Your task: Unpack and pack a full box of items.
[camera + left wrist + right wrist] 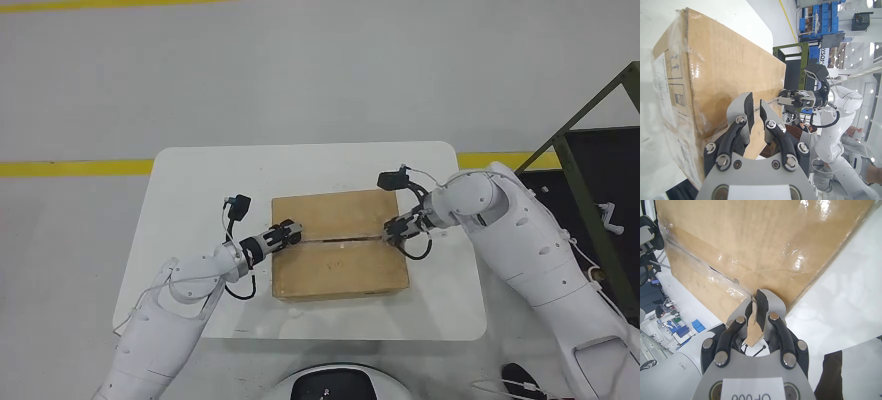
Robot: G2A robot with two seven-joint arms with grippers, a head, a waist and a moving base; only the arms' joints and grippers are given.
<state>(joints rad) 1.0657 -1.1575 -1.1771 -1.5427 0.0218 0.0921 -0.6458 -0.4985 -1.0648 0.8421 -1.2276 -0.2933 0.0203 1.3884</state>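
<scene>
1. Cardboard box (340, 250) sits mid-table w/ top flaps shut. L gripper (756, 111) is at one end of the box's top centre seam, R gripper (752, 307) at the opposite end.
2. R gripper is open around a strip of clear tape (730, 289) right at the seam's end, where the box top meets its side wall.
3. L gripper is released: fingers parted by a narrow gap, nothing btwn them, tips over the box top beside the seam.
4. Box look: brown, w/ glossy wrinkled tape along seam and edges and a dark slit in the seam under the tape. There's handwriting on top, plus a paper label and arrow marks on the side wall nearest the L gripper.
5. White table (200, 200) w/ rounded corners shows a bare strip on every side of the box, widest on the L-gripper side.
6. Green-frame cart (791, 47) stands off the table beyond the box's R-gripper side, well apart.
</scene>
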